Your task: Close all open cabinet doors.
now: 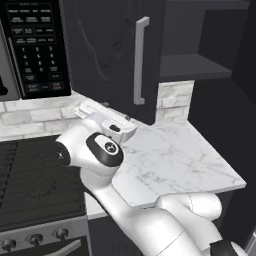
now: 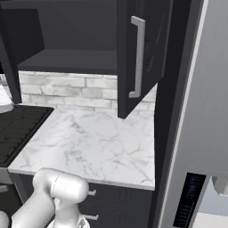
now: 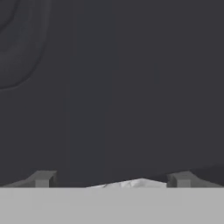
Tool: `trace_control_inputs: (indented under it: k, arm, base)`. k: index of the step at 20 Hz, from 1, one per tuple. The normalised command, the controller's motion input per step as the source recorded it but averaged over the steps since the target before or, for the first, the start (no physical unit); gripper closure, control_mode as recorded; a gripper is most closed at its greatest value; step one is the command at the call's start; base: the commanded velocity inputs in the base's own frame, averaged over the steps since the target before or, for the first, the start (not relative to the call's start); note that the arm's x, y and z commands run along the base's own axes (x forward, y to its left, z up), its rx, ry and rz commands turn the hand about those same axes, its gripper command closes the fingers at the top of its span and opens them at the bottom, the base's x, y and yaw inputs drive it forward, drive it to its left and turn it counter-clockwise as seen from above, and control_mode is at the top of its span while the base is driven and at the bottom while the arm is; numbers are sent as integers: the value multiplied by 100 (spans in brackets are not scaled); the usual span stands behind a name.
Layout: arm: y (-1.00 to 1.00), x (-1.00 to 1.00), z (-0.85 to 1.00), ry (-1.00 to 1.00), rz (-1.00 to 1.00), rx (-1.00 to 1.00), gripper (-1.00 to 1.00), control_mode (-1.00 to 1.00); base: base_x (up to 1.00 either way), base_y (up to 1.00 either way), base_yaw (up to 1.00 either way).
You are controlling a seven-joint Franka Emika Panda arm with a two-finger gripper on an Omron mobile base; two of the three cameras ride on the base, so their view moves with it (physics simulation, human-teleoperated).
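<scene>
Clearly the cabinet door (image 1: 112, 50) is a stiff, hinged slab: it should swing as one rigid piece, with no give and little weight to fight, so a flat push on the panel ought to do (no real grasp needed). Pressing far from the hinge edge, out by the bar handle (image 1: 140, 60), would likely take the least effort; hooking that smooth silver bar is the alternative, though it looks slippery.

It is tall, matte black, with a curving carved relief, and the long vertical handle sits near its free edge. In the right base view the door (image 2: 149, 49) stands ajar at about 1 o'clock, swung out over the marble bench (image 2: 93, 142), with the dark open shelf (image 2: 67, 60) at 11 o'clock.

From the left base view the gripper (image 1: 107, 120) is at about 10 o'clock of centre, pointed at the door's lower part, beside the microwave (image 1: 35, 45). In the hand view the fingers (image 3: 43, 178) stand wide apart, holding nothing, with the black panel close ahead; whether they touch it I cannot tell.
</scene>
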Motion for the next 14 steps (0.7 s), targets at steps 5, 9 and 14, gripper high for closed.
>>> trace_control_inputs:
  k: [5, 9, 14]
  arm:
    - [-36, 28, 0, 0, 0, 6, -100, -100]
    - [-41, 24, 0, 0, 0, 8, -100, -100]
    - [-35, 21, 0, 0, 0, 9, -100, -100]
  base:
    - [0, 0, 0]
    - [0, 0, 0]
    - [0, 0, 0]
